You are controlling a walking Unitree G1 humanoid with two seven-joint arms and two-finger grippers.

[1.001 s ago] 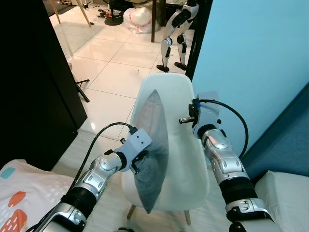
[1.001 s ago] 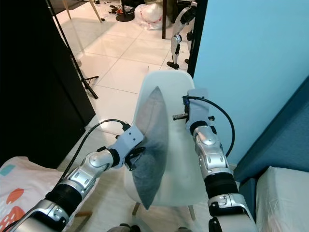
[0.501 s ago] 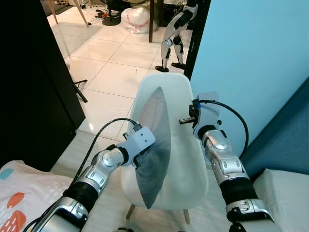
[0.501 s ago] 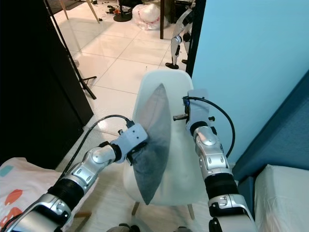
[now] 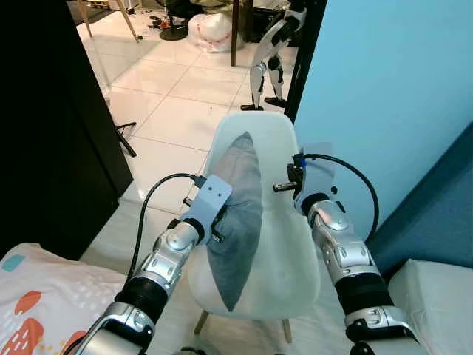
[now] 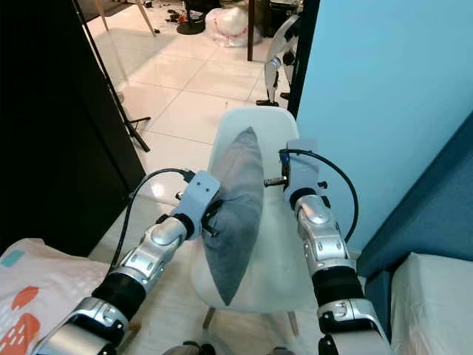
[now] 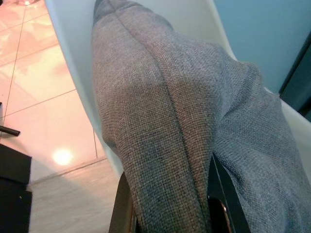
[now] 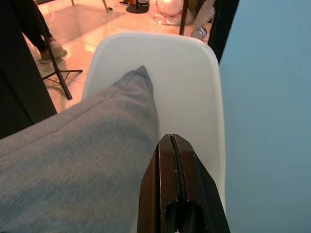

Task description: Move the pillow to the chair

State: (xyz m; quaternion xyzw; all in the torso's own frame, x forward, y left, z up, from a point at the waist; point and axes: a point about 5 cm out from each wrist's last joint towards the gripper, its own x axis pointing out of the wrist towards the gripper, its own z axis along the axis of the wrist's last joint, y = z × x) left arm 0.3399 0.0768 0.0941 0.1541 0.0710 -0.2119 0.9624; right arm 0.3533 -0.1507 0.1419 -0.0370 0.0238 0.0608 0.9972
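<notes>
I have the grey pillow (image 5: 238, 214) standing on edge in the white shell chair (image 5: 288, 251), its top corner up against the chair back and its lower corner down near the front edge of the seat. The pillow leans toward the chair's left side.

Left claw (image 7: 170, 213): clenched on the pillow. From the left wrist camera, the two black fingers (image 7: 219, 204) straddle a fold of the grey fabric, one on each side, pinching it along the seam. In the head camera the left wrist sits at the pillow's left face, about mid-height, beside the chair's left rim.

Right claw (image 8: 173, 189): clenched on nothing, the two fingers pressed flat together. It hangs over the seat just to the right of the pillow, pointing at the chair back, close to the fabric but I cannot tell whether it touches.

Surroundings: light blue wall (image 5: 384, 89) directly right of the chair, white tiled floor (image 5: 170, 96) beyond it, a second humanoid robot (image 5: 267, 55) standing further back, and a patterned bed cover (image 5: 37, 303) at my lower left
</notes>
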